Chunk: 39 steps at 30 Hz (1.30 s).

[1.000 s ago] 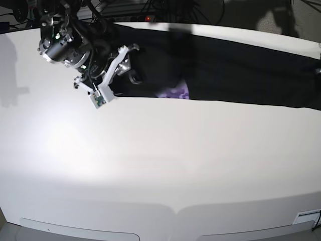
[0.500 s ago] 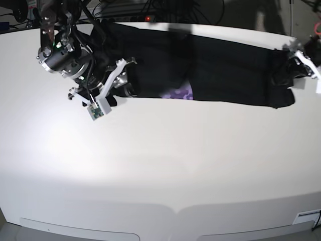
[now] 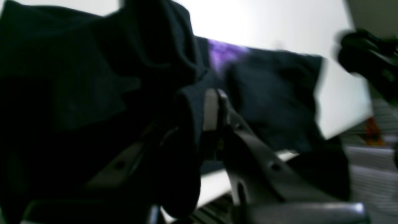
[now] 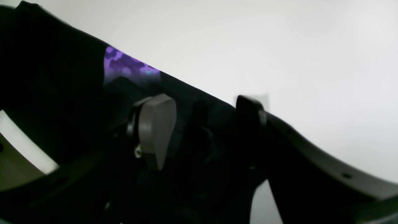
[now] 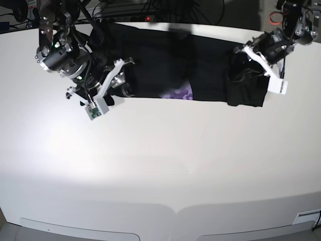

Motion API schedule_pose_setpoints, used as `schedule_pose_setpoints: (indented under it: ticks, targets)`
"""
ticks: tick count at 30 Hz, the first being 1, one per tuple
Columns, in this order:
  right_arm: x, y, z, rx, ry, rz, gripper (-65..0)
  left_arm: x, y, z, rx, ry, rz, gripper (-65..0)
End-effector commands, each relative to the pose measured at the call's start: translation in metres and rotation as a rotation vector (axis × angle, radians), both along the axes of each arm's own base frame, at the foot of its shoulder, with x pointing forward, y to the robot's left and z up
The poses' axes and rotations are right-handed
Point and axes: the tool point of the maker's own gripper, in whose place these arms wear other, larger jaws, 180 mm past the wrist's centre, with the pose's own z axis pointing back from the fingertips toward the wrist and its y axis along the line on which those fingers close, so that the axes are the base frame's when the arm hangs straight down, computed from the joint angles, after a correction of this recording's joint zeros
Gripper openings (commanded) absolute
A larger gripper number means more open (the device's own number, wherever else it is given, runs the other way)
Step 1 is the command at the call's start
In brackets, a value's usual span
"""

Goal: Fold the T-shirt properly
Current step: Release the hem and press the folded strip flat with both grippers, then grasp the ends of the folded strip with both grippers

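Black T-shirt (image 5: 200, 68) lies along the bench's (image 5: 165, 165) far edge, a purple print patch showing at its near hem. Left gripper (image 3: 214, 109) pinches a bunched end of it; right gripper (image 4: 202, 124) spread wide over the cloth.

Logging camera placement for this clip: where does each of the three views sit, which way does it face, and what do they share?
Base: high above the white table, looking down; both arms show, right gripper on its left, left gripper on its right.
Left wrist: on the left arm, looking along its fingers, shut on a bunch of the T-shirt.
Right wrist: on the right arm, looking past its open fingers over the cloth.
Shared: all three show the black T-shirt with its purple print peeking out.
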Motion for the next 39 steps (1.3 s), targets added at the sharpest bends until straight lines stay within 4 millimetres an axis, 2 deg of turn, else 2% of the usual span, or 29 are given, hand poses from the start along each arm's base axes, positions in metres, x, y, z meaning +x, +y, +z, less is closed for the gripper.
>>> schedule_pose_setpoints:
  ticks: [1,5,8,11,12,14,16,17,19,22,26,31,34,39]
  targets:
    - [0.006,0.002,0.011,0.017,-0.044,0.0,-29.9,0.002,-0.007,0.007,-0.006,-0.029,-0.023,-65.0]
    - [0.006,0.002,0.011,0.017,-0.044,-0.001,-29.9,-0.004,-0.029,-0.002,0.024,-0.026,-0.077,-65.0]
    - [0.006,0.002,0.011,0.017,-0.044,-0.001,-29.9,-0.005,-0.035,-0.008,0.063,-0.018,-0.093,-65.0]
    - [0.006,0.002,0.012,0.018,-0.046,-0.001,-29.9,-0.001,-0.039,-0.005,0.058,-0.033,-0.103,-65.0]
    - [0.007,0.002,0.012,0.018,-0.048,-0.001,-29.9,0.001,-0.04,-0.004,0.055,-0.037,-0.101,-63.5]
    - [0.008,0.002,0.013,0.016,-0.049,-0.001,-29.9,0.005,-0.041,0.001,0.032,-0.045,-0.098,-48.9]
    - [0.01,0.001,0.014,0.014,-0.052,-0.001,-29.9,0.006,-0.047,0.009,-0.023,-0.064,-0.104,-37.8]
    - [0.01,0.001,0.015,0.014,-0.054,-0.001,-29.9,0.006,-0.051,0.015,-0.056,-0.078,-0.121,-35.5]
    - [0.012,0.001,0.016,0.015,-0.06,-0.001,-29.9,0.005,-0.06,0.026,-0.11,-0.111,-0.162,-35.2]
    - [0.014,0.001,0.017,0.01,-0.06,-0.003,-29.9,0.007,-0.062,0.031,-0.121,-0.128,-0.174,-35.2]
    - [0.014,-0.005,0.013,0.001,-0.029,-0.037,-29.9,0.016,-0.05,0.025,-0.007,-0.158,-0.183,-35.2]
    - [-0.007,-0.017,-0.003,0.001,0.143,-0.037,-29.9,0.03,-0.008,0.015,0.187,-0.187,-0.123,-35.2]
    - [-0.016,-0.043,-0.004,0.006,0.193,-0.089,-29.9,0.035,0.011,0.011,0.233,-0.181,-0.082,-35.2]
    - [-0.044,-0.093,-0.005,0.019,0.286,-0.182,-29.9,0.035,0.025,-0.006,0.264,-0.158,-0.047,-35.2]
